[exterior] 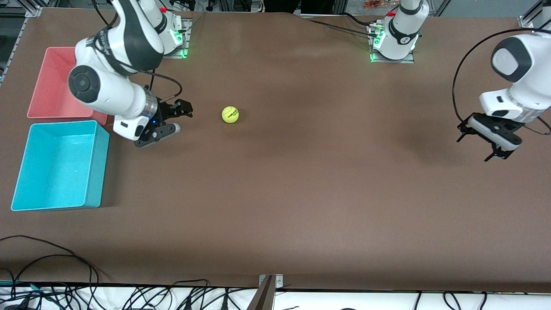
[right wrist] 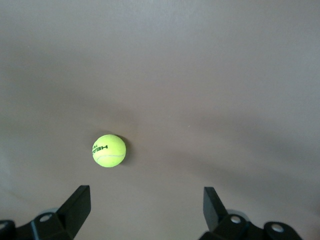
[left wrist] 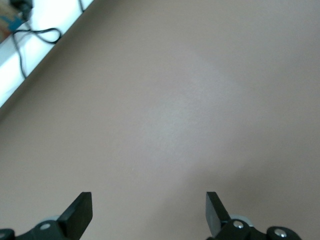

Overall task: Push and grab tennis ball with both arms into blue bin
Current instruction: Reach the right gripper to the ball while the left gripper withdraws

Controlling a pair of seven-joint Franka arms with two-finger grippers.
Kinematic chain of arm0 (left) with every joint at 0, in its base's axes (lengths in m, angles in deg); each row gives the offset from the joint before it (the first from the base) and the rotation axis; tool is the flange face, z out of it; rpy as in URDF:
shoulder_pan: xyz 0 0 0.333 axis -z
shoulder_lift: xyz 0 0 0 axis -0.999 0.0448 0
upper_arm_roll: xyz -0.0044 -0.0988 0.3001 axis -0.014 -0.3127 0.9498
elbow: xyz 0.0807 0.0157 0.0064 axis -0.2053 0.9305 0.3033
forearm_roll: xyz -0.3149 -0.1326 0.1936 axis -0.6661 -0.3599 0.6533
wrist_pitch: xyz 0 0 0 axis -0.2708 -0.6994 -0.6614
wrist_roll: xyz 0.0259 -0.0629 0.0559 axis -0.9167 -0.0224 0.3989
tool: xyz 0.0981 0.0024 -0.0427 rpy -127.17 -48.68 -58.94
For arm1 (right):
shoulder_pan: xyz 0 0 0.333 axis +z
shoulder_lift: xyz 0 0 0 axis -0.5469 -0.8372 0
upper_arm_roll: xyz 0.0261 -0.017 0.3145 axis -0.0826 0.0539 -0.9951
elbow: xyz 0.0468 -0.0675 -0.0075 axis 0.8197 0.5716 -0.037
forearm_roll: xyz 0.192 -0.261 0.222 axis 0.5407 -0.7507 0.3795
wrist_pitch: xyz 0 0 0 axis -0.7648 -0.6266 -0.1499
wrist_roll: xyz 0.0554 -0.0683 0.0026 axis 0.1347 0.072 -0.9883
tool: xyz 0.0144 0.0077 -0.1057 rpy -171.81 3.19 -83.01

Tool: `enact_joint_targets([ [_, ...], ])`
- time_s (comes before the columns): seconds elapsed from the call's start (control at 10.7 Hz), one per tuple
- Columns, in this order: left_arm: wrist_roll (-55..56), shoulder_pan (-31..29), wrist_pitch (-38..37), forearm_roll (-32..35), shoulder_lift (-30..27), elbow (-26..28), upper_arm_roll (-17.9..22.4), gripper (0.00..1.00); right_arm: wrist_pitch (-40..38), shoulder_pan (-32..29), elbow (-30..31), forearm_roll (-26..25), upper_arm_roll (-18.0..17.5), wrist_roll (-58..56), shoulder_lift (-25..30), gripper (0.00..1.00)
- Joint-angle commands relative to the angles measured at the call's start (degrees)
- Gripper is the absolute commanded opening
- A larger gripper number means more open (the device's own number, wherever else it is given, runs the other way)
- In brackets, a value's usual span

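Tennis ball (exterior: 230, 114) printed "HEAD" lies free near the released right claw (exterior: 175, 119); left claw (exterior: 475, 147) released too.

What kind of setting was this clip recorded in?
Most likely a robotics lab workcell: two arms bolted to a brown-covered table, loose cables along its near edge, and only a tennis ball, blue bin and pink bin as props.

The right gripper (exterior: 180, 117) moves well above the table (exterior: 301, 193) with fingers spread wide and nothing held. The left gripper (exterior: 475, 148) moves above the table's end, fingers apart.
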Motion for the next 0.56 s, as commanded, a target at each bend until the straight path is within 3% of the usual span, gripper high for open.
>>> enact_joint_targets([
  [0.0,14.2,0.8,-10.9,0.4,-4.9,-2.1,1.4,1.00,7.8,-0.4,8.1,1.2,-3.2,5.1,3.7,1.00],
  [0.19,26.2,0.6,-18.3,5.9,-5.9,-6.4,-1.4,1.00,15.4,-0.4,13.5,1.2,-7.7,12.5,4.0,1.00],
  [0.47,46.0,-0.6,-33.2,11.3,-5.9,-16.3,-9.2,1.00,18.9,-0.4,16.6,1.2,-9.8,13.6,2.6,1.00],
])
